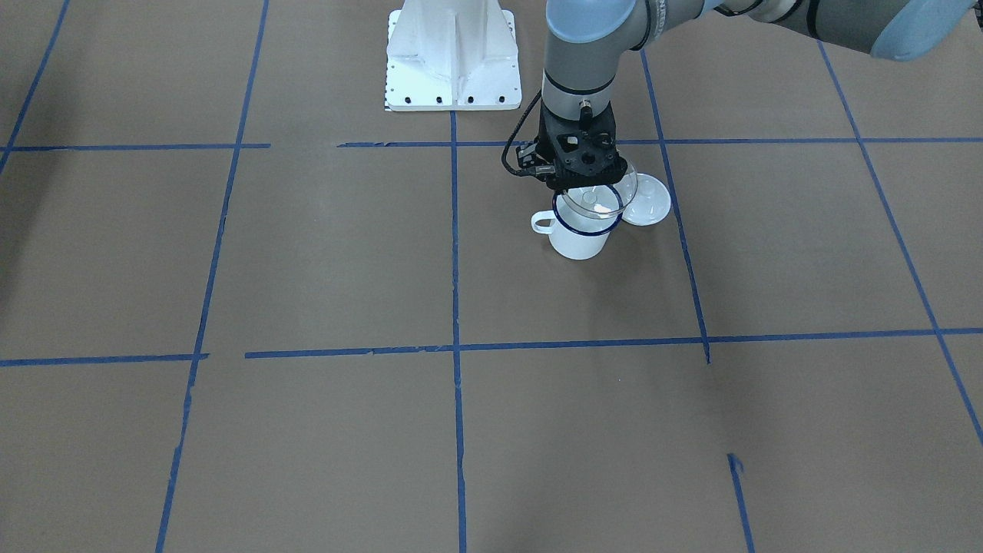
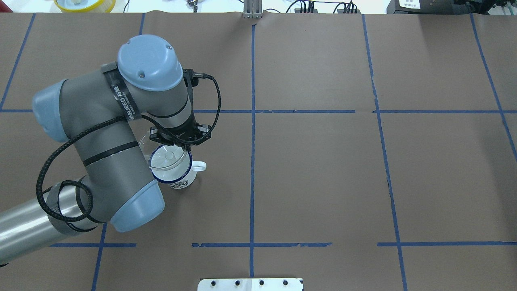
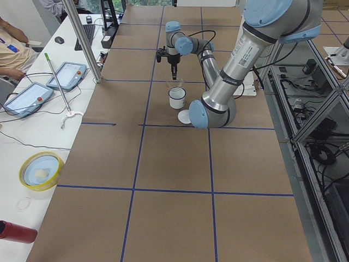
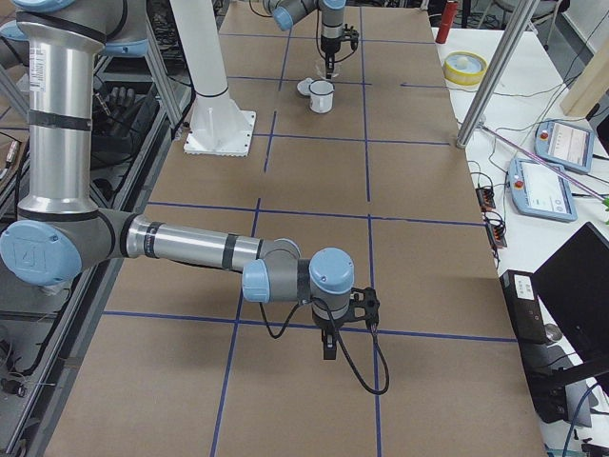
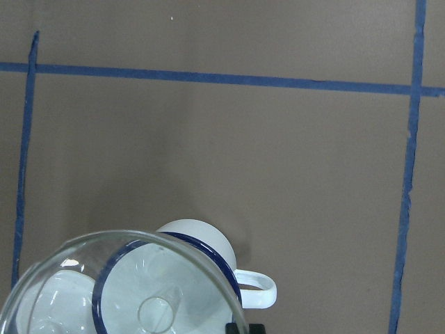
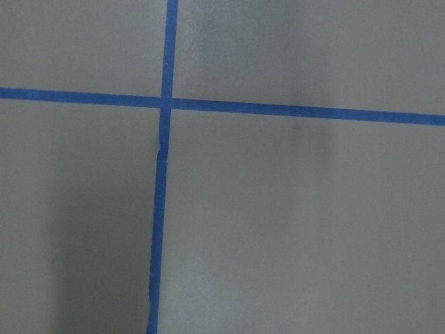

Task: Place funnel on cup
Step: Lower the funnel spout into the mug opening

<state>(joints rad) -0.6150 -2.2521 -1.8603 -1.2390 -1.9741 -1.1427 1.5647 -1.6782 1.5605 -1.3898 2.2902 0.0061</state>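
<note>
One light, slick funnel (image 1: 597, 201), judged fragile, hung over the cup (image 1: 577, 240), rim clamped in left gripper (image 1: 581, 184); right gripper's state unclear.

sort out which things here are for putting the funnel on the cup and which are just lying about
For the job:
clear funnel, held by the left gripper
white enamel mug under it

Lying about:
white bowl beside the mug
yellow-rimmed dish and red cylinder on the side bench
</note>
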